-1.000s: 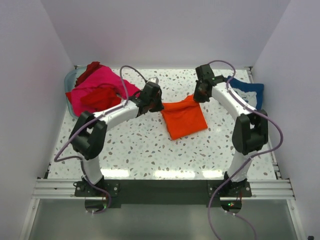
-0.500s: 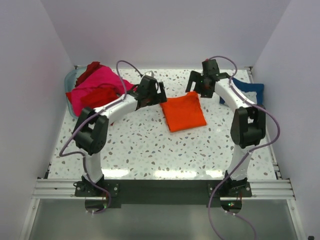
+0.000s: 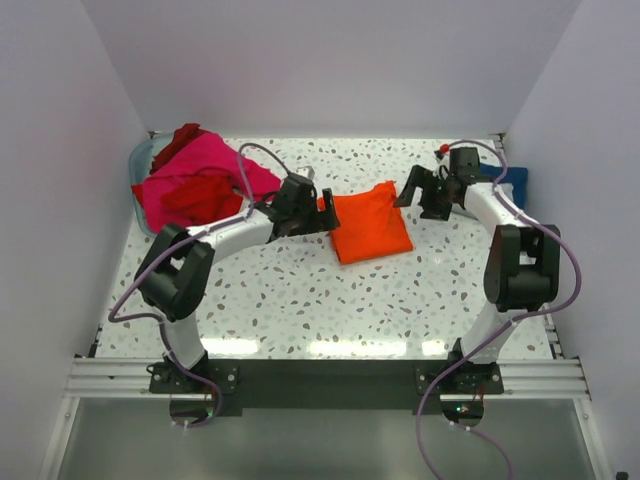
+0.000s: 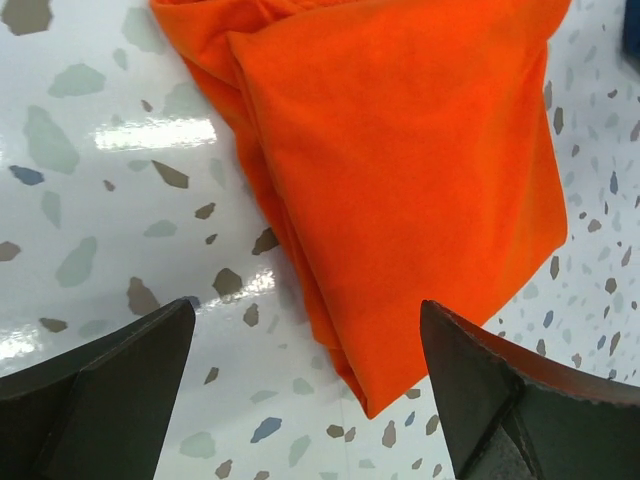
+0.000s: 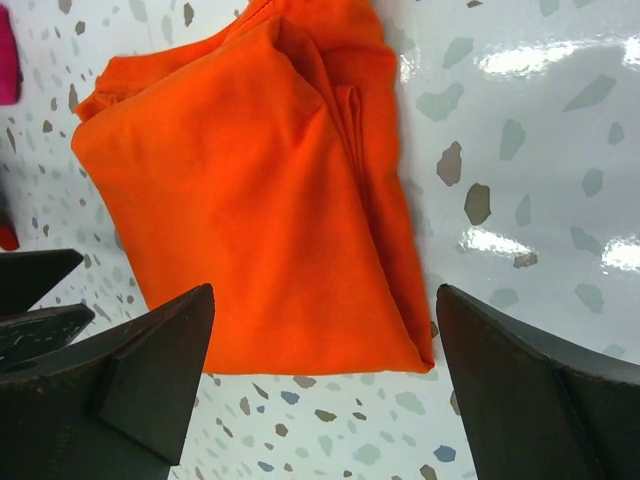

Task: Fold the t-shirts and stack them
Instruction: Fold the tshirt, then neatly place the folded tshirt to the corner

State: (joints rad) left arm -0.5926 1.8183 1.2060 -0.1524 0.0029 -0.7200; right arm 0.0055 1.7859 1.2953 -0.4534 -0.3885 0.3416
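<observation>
1. Where the scene is viewed from above, a table (image 3: 280,290) is shown whose glossy white top is flecked with grey, brown and blue chips; bands of lamp glare are reflected along its near edge.
2. The table is enclosed on the left, back and right by plain pale walls (image 3: 330,60); a metal rail (image 3: 320,372) is fixed along the near edge, and both arm bases (image 3: 185,378) are mounted on it.
3. An orange shirt (image 3: 370,222) is laid folded flat on the bare top, near the middle and slightly toward the back; stacked fold edges are seen along one side in the wrist views.
4. The left gripper (image 3: 322,207) is held at the shirt's left edge with its jaws spread wide and nothing pinched; whether the cloth is touched cannot be told.
5. The right gripper (image 3: 418,196) is held just off the shirt's right edge, its jaws likewise spread and empty.
6. A bin (image 3: 137,160) is set at the back left corner; a pink shirt (image 3: 210,160) and red shirts (image 3: 200,198) are heaped in it and are spilled over its rim onto the table.
7. A navy shirt (image 3: 512,182) is seen at the back right, close to the right wall and partly hidden behind the right arm (image 3: 520,265).
</observation>
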